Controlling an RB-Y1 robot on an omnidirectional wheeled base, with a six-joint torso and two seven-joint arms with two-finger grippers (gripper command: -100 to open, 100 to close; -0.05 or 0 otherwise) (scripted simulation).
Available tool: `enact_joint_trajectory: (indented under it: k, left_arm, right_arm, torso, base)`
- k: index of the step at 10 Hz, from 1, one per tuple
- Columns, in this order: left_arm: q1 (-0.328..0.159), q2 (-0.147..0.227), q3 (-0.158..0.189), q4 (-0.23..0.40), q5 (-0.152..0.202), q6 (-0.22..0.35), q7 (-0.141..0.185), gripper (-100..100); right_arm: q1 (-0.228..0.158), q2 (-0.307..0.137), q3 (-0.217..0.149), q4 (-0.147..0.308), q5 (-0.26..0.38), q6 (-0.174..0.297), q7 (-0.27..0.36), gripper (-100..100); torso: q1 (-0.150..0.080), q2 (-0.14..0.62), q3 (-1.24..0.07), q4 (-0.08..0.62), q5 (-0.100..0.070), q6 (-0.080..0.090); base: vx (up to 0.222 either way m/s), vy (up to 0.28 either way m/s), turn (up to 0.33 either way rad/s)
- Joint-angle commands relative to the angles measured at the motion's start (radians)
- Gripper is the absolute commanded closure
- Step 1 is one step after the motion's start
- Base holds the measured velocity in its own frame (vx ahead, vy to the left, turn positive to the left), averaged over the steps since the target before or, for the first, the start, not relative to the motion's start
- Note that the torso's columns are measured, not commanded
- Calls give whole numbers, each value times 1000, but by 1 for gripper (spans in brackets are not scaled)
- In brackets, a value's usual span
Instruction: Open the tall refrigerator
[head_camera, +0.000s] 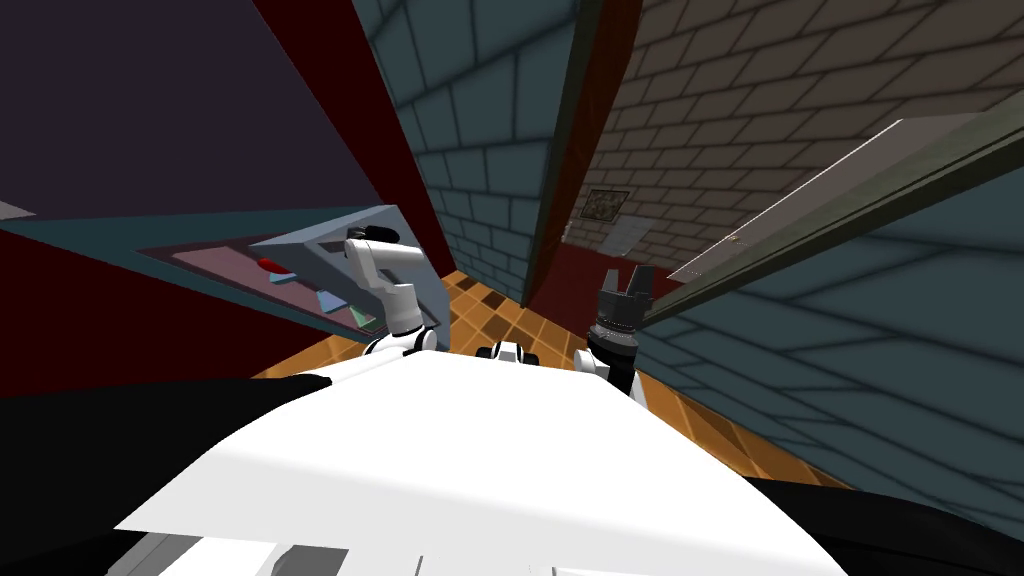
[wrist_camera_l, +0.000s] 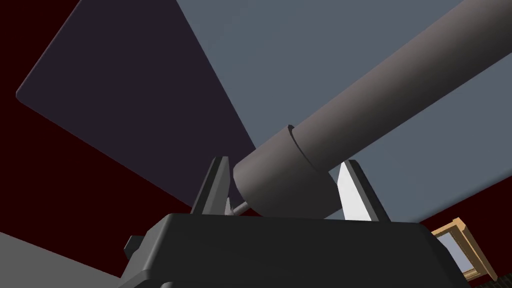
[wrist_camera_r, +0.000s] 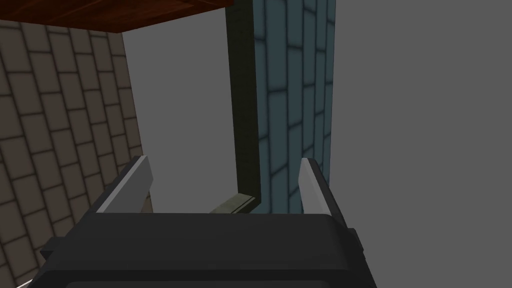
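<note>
Far left in the head view is the tall refrigerator (head_camera: 200, 228). Its grey door (head_camera: 320, 245) stands swung out at an angle, and a shelved interior (head_camera: 230, 268) with a small red item (head_camera: 272, 266) shows beside it.

Next to the right, my left arm (head_camera: 385, 275) reaches up to that door's outer face. In the left wrist view the left gripper (wrist_camera_l: 286, 161) is clamped on the door's handle (wrist_camera_l: 370, 95), a thick grey bar. One finger (wrist_camera_l: 216, 182) presses each side near the bar's end, and the bar fills the gap between them. The door panel (wrist_camera_l: 300, 45) lies just behind the bar.

Farthest right, the right gripper (head_camera: 627, 277) is raised beside the chest, well apart from the refrigerator. In the right wrist view its fingers (wrist_camera_r: 131, 186) are spread wide and grasp nothing.
</note>
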Motion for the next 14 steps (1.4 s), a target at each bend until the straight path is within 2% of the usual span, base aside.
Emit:
enact_joint_trajectory:
  k: [1,2,3,6,11,12,13,14]
  left_arm:
    - [15,12,20,-15,-47,31,14,100]
    - [15,12,20,-15,-47,31,14,100]
    - [-10,21,18,-40,-49,71,-27,-100]
    - [-46,41,17,-73,-57,124,-80,-100]
    - [-105,73,16,-129,-71,211,-170,-100]
    - [-88,61,28,-105,-61,214,-152,-100]
    - [-87,60,31,-104,-59,221,-156,0]
    - [-84,57,32,-101,-59,224,-155,0]
  right_arm:
    - [0,0,0,0,0,0,0,0]
    - [0,0,0,0,0,0,0,0]
    - [0,0,0,0,0,0,0,0]
    - [-1,0,0,0,0,0,0,0]
    - [0,0,0,0,0,0,0,0]
    - [0,0,0,0,0,0,0,0]
    - [0,0,0,0,0,0,0,0]
    - [0,0,0,0,0,0,0,0]
  torso:
    - [0,-1,0,0,0,-1]
    - [-1,0,0,0,0,-2]
    - [1,1,0,1,0,-1]
    - [3,16,10,7,0,-7]
    - [-19,6,1,7,-16,0]
    - [-19,6,-1,9,-19,1]
    - [-19,7,2,7,-15,-1]
    - [-16,9,4,6,-11,-2]
  base:
    - [232,-189,-3]
    - [214,-168,27]
    - [89,-64,-40]
    - [-24,44,-71]
    - [-7,25,-32]
    - [-6,8,3]
    - [-4,5,6]
    - [0,0,0]
